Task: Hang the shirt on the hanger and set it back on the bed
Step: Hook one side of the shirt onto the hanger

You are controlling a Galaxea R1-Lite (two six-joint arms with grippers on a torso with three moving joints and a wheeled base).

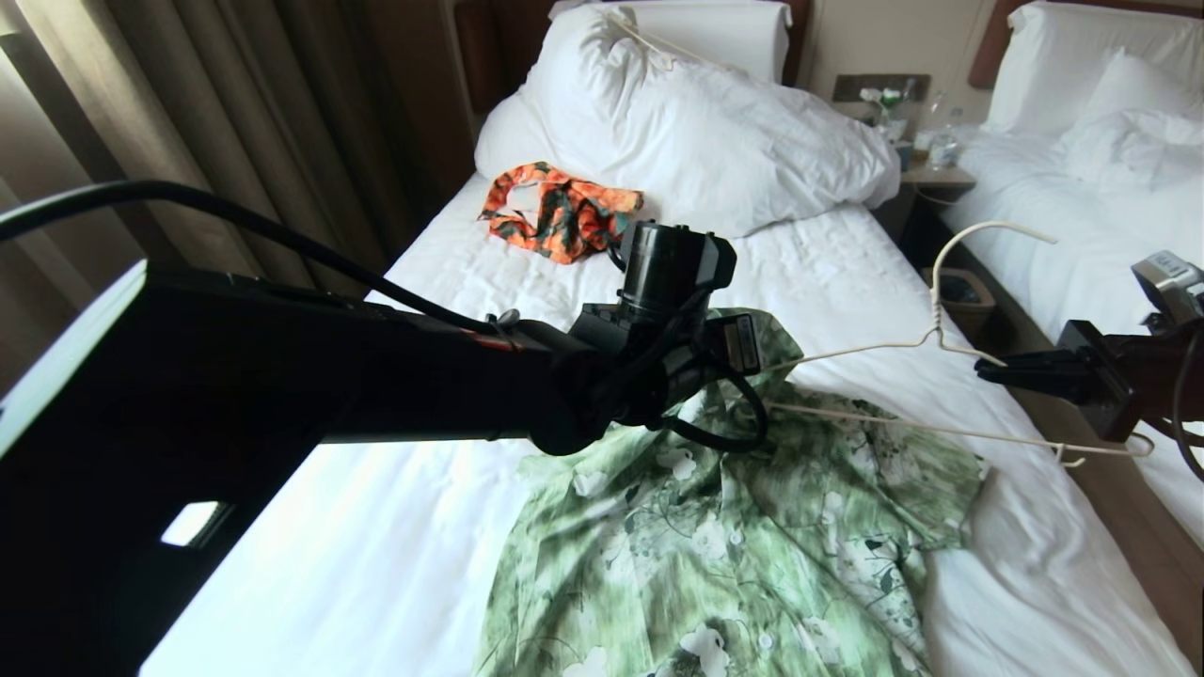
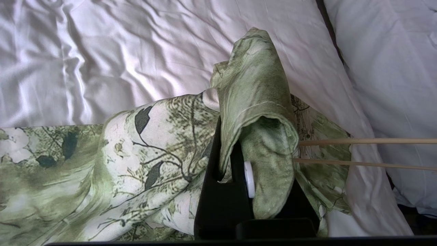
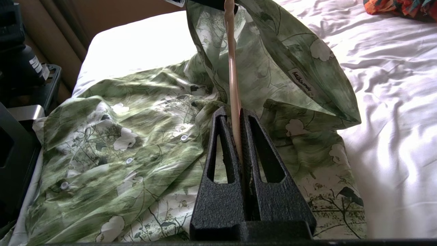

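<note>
Between left pincer (image 2: pixel 235 150) fingers, seemingly shirt (image 2: pixel 259 102) collar.

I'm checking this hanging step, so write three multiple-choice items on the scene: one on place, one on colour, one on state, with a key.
1. Where does the orange patterned garment lie?
A. On the bed near the pillow
B. On the floor
C. Draped on the hanger

2. What colour is the shirt?
A. Blue with stripes
B. Green with white flowers
C. Plain red

3. What is the right gripper doing?
A. Standing open over the bed
B. Shut on the shirt's sleeve
C. Shut on the hanger

Key: 1 A, it lies on the sheet by the pillow; 2 B, the print shows in all views; 3 C, its jaws clamp the hanger's thin rod, while the left gripper pinches shirt fabric.
</note>
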